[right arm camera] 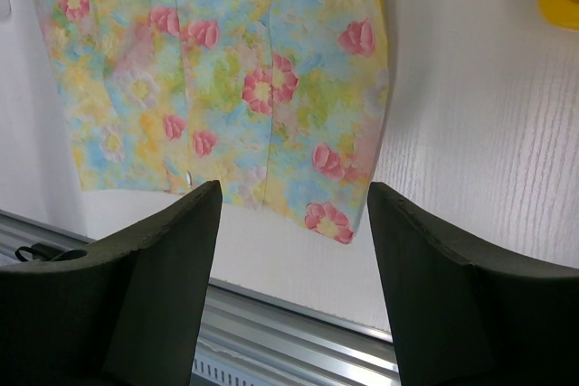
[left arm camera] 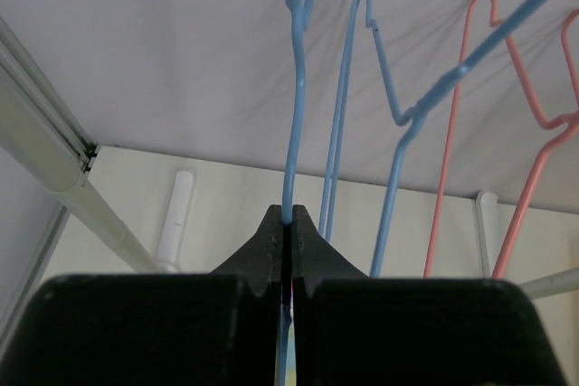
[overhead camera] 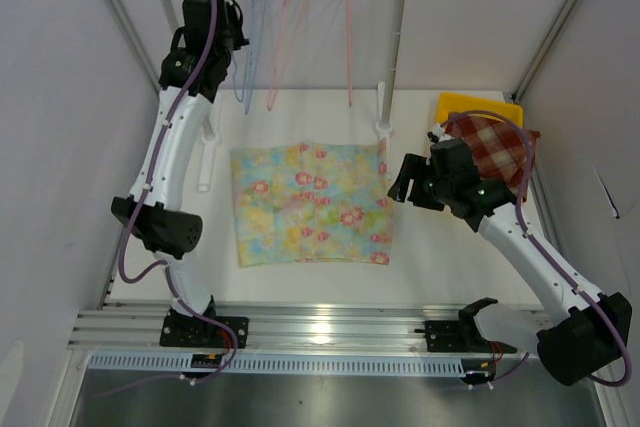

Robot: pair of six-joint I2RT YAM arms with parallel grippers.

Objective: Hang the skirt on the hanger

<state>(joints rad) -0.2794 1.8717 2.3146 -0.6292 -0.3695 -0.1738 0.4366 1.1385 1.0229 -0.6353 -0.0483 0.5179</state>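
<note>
Your skirt (overhead camera: 310, 202) lies flat on the table (overhead camera: 450, 247): light, limp cloth that will sag, so pinch it at the waistband, probably the far edge. Your left gripper (left arm camera: 287, 216) is clamped on the blue hanger (left arm camera: 291, 115); your right gripper (right arm camera: 294, 192) hovers spread wide by its right edge

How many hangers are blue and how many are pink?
Blue hangers: 2
Pink hangers: 2
Total: 4
</note>
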